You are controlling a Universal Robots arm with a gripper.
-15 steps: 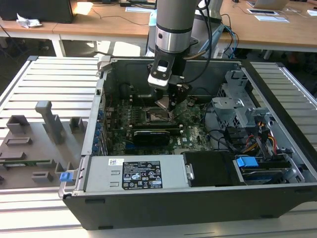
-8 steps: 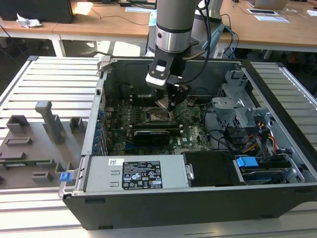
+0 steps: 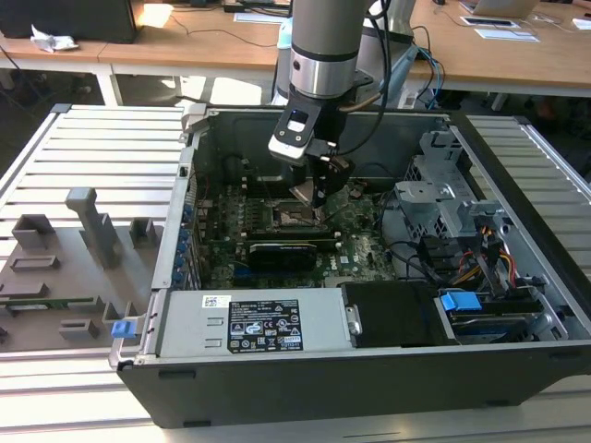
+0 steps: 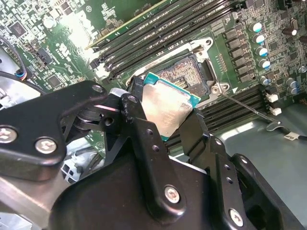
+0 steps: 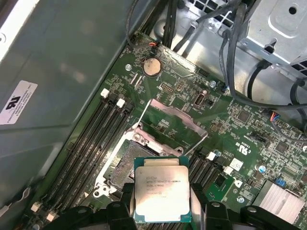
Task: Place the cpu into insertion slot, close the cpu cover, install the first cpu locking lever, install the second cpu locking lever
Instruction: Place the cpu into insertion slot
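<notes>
Exterior view: your arm reaches into the open black metal computer case (image 3: 305, 369), with the black claw (image 3: 319, 198) just above the insertion slot (image 3: 294, 218), a square black socket with a silver rim. In the first wrist view, the thin silver cpu cover (image 5: 180, 112) stands swung up off that slot. The claw grips the cpu (image 4: 165, 108), a small silver-topped, green-rimmed chip, not yet seated. You're on step one, I judge; seating it calls for a level, square approach over the slot.
</notes>
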